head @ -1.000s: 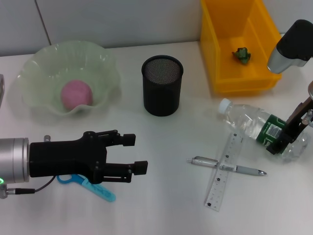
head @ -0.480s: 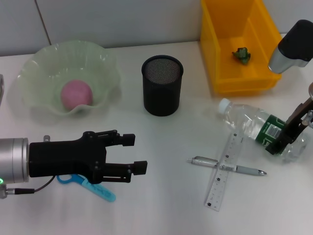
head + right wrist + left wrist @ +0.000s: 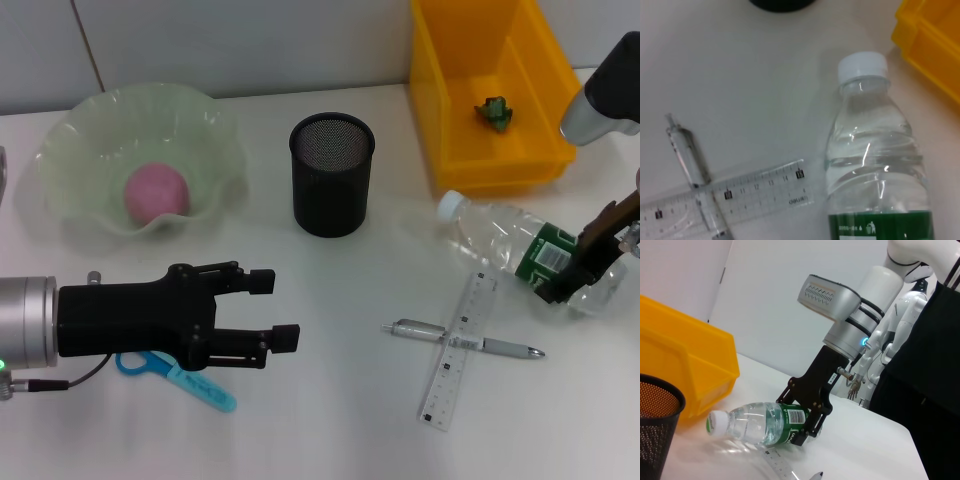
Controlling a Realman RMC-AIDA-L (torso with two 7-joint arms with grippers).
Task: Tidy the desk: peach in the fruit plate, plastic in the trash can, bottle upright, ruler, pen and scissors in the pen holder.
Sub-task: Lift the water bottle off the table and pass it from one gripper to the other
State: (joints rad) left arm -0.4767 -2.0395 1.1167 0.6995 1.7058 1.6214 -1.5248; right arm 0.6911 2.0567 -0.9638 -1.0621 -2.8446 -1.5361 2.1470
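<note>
The bottle [image 3: 505,245] lies on its side on the desk [image 3: 330,290], white cap toward the pen holder [image 3: 331,172]. My right gripper [image 3: 565,285] is shut on its green-labelled end, as the left wrist view confirms for the right gripper [image 3: 807,422] and bottle [image 3: 757,425]. The pen [image 3: 465,340] lies crossed over the ruler [image 3: 460,350] just in front of the bottle. The peach [image 3: 157,192] rests in the fruit plate [image 3: 70,130]. A crumpled green plastic piece [image 3: 494,112] sits in the trash can [image 3: 450,110]. My left gripper [image 3: 275,310] hovers open above the scissors [image 3: 195,385].
The trash can stands at the back right, close behind the bottle. The pen holder is in the middle with nothing showing inside it. In the right wrist view the bottle [image 3: 875,165], ruler [image 3: 730,195] and pen [image 3: 690,160] lie close together.
The right gripper has risen slightly with the bottle. The bottle's cap end has shifted a little toward the back left. The left arm has barely moved.
</note>
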